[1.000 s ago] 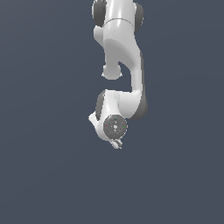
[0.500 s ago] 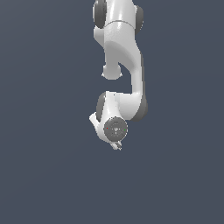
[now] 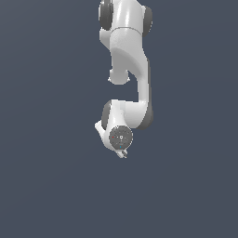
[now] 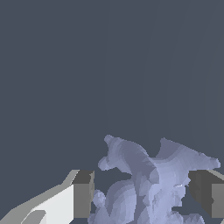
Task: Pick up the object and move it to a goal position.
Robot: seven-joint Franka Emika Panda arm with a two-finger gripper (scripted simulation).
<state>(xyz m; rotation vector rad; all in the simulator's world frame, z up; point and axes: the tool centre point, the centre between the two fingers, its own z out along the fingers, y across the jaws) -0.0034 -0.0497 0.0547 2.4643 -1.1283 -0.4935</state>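
You are looking down on the white Panda arm [image 3: 128, 60] as it is hanging over a bare slate-grey floor [image 3: 46, 186], its wrist folded over the work so that almost nothing beneath it is showing in the exterior view. In the wrist view the object [image 4: 151, 183], a pale lavender-blue lump of spikes and branches, is sitting between the two dark finger pads [image 4: 83, 194] of the gripper [image 4: 142, 192]. The jaws are standing apart: one pad is lying just beside a lobe of the lump and the other is near its far side, and whether either is touching it you cannot tell.

You are probably dealing with something light and stiff, with no flat faces. The thin horns are looking like poor places to pinch: a pad landing on one would likely twist or flick the lump away. You are better served closing across the thick middle body, low between the branches, where the pads are likely to bear on opposite bulges. Expect some shifting as the fingers are seating, since the faceted surface is offering uneven contact.
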